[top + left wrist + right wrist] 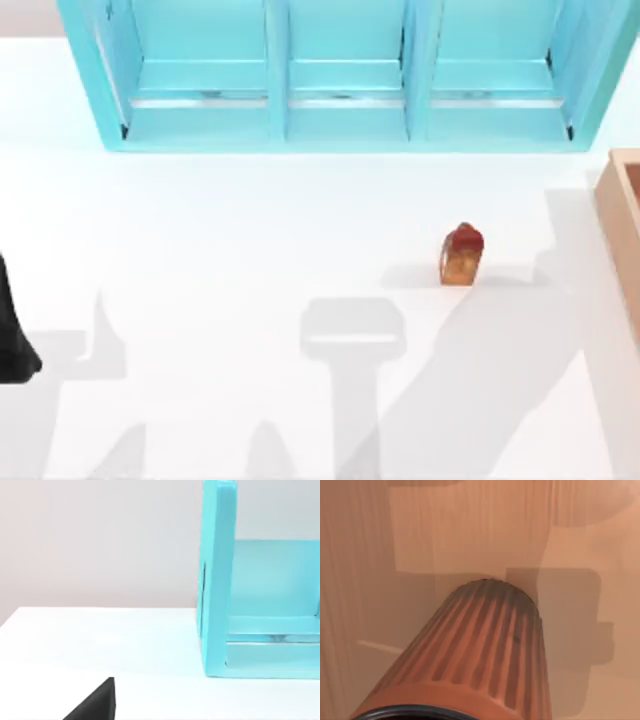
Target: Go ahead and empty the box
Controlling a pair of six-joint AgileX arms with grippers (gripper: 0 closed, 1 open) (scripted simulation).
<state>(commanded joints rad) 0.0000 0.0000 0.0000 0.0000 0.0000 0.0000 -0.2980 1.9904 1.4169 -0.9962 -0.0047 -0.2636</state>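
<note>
Here the box [622, 235] sits at the table's [220, 270] right edge, cut off by the top view's border. Its thick wall is a light tan-orange wood tone, plain, with a darker brown inside. In the right wrist view the box's wood-grained inner surface [470, 535] lies close under the camera, and a ribbed orange cylinder [475, 655] with a dark rim lies on it, end toward the lens.

On the white table, left of the box and apart from it, stands a small amber bottle [462, 256] with a dark red cap. The cyan shelf [345, 75] runs along the far side, its three compartments open toward the table.

The left arm [14, 330] is parked at the table's left edge. Whether either claw is clenched or released, I cannot tell.
</note>
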